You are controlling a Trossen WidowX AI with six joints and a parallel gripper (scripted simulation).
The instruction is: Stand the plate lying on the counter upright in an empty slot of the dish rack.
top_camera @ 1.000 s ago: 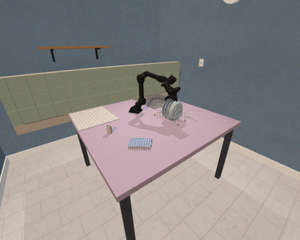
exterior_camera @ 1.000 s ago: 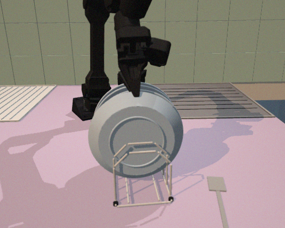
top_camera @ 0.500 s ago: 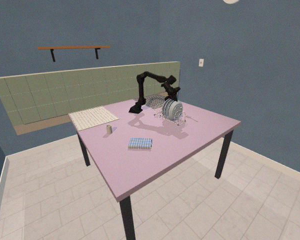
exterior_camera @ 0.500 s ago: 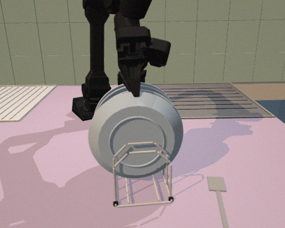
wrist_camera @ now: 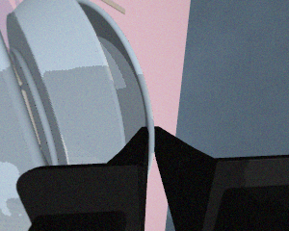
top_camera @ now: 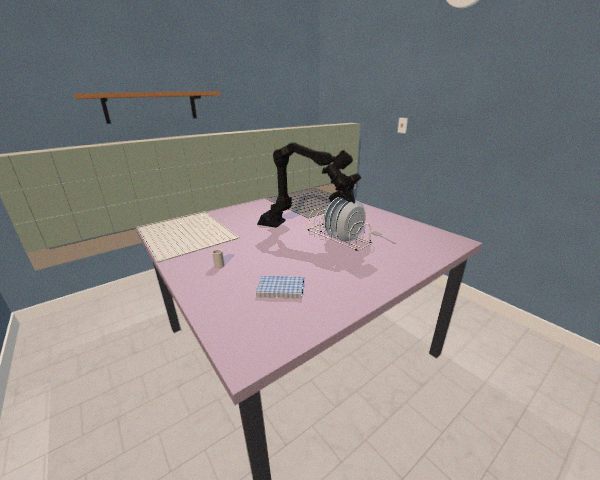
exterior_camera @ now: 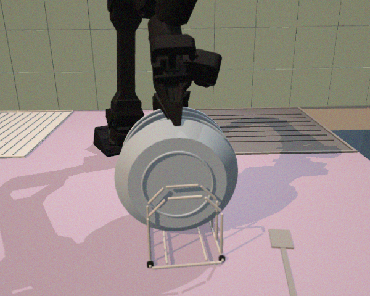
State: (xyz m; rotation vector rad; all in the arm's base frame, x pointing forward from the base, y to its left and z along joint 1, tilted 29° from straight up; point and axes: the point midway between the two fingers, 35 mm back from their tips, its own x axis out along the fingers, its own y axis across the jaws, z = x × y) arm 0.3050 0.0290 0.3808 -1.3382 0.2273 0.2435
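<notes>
A grey plate [exterior_camera: 176, 165] [top_camera: 353, 219] [wrist_camera: 87, 96] stands on edge at the front end of the wire dish rack [exterior_camera: 185, 264] [top_camera: 362, 246], its underside facing the exterior camera, leaning a little. Its lower edge sits among the rack's wires. My gripper [exterior_camera: 176, 122] [top_camera: 348, 198] [wrist_camera: 149, 132] comes down from above and is shut on the plate's top rim, which runs between the fingertips in the wrist view. Other plates [exterior_camera: 208, 117] [top_camera: 334, 214] [wrist_camera: 5, 120] stand close behind it in the rack.
A spatula [exterior_camera: 280, 238] [top_camera: 378, 234] lies on the pink counter right of the rack. A dark drain mat [exterior_camera: 274, 134] [top_camera: 308, 201] lies behind, a white mat [exterior_camera: 16, 130] [top_camera: 186, 235] at the left. A cup [top_camera: 217, 258] and a checked cloth [top_camera: 280, 286] lie farther forward.
</notes>
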